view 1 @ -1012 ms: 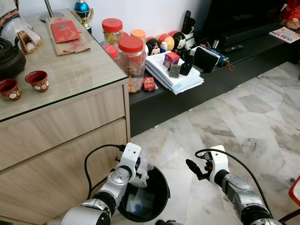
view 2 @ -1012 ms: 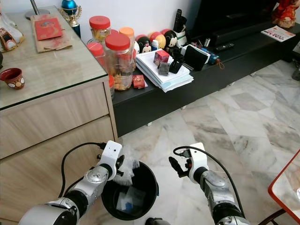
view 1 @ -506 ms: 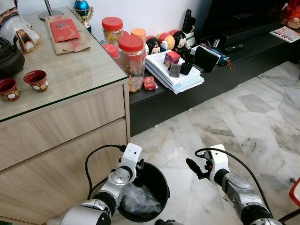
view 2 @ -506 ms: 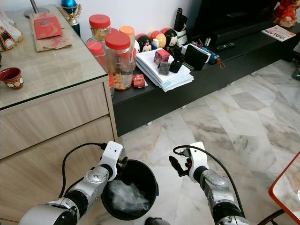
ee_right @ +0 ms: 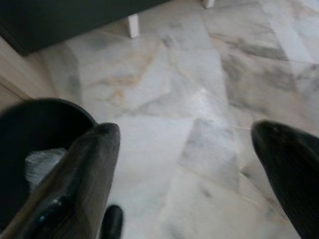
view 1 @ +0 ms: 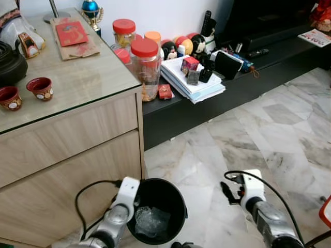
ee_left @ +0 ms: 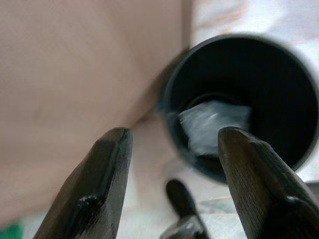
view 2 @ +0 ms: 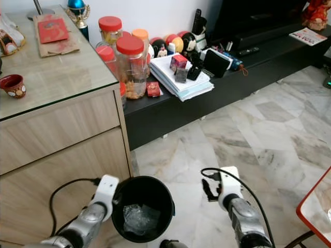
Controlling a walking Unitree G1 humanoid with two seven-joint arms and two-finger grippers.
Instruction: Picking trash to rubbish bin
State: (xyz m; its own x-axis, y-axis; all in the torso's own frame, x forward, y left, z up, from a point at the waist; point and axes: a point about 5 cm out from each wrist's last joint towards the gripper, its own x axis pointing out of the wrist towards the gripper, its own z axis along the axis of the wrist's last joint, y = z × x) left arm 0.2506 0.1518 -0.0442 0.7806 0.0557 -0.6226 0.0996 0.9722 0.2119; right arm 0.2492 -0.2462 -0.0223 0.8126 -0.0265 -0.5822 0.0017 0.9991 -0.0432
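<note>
Our left gripper (ee_left: 172,191) has its jaws spread apart and empty, held just beside the near-left rim of the black rubbish bin (view 1: 178,199), against the wooden cabinet (view 1: 67,155). Our right gripper (ee_right: 192,169) also has its jaws wide apart with nothing between them, hovering over the marble floor (view 1: 269,134) to the right of the bin, apart from it. The trash (view 1: 151,221), a crumpled clear plastic wrapper, lies at the bottom of the bin. Behind, the cabinet's glass worktop (view 1: 77,82) carries two small red cups (view 1: 40,88), and a low black shelf (view 1: 248,77) holds red-lidded jars (view 1: 145,64) and a stack of papers (view 1: 194,85).
</note>
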